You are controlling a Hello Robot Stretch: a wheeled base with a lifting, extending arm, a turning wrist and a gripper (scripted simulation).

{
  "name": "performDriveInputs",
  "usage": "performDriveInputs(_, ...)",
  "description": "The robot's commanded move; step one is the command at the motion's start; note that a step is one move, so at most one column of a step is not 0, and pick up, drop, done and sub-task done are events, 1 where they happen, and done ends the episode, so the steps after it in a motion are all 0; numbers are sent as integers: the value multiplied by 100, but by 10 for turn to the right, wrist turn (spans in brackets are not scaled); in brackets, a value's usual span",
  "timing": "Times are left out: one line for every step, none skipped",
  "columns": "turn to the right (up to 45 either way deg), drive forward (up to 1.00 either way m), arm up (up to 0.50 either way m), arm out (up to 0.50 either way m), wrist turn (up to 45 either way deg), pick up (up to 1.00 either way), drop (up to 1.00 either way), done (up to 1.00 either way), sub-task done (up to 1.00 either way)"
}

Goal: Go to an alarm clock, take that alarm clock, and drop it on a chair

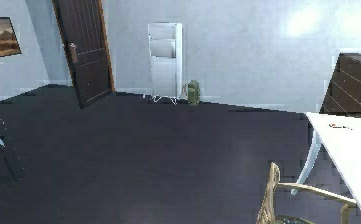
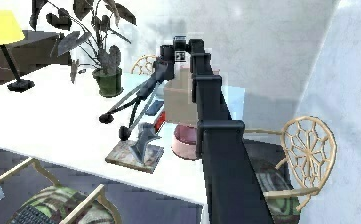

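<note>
My arm rises as a dark bar over a white table in the arm side view. The gripper reaches left from two white marker squares, and its thin fingers end low over the tabletop. I cannot tell whether it holds anything. A pinkish rounded object sits beside the arm, with a small red thing just above it. I cannot make out an alarm clock by its shape. A wicker chair stands right of the arm, and a cushioned chair is at the bottom left.
The table carries a potted plant, a yellow lamp, a beige box and a grey statue on a book. Ahead lie dark floor, a brown door, a white rack, a white table and a wooden chair.
</note>
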Motion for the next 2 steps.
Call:
performDriveInputs(0,0,0,0,450,0,0,0,0)
performDriveInputs(0,0,0,0,450,0,0,0,0)
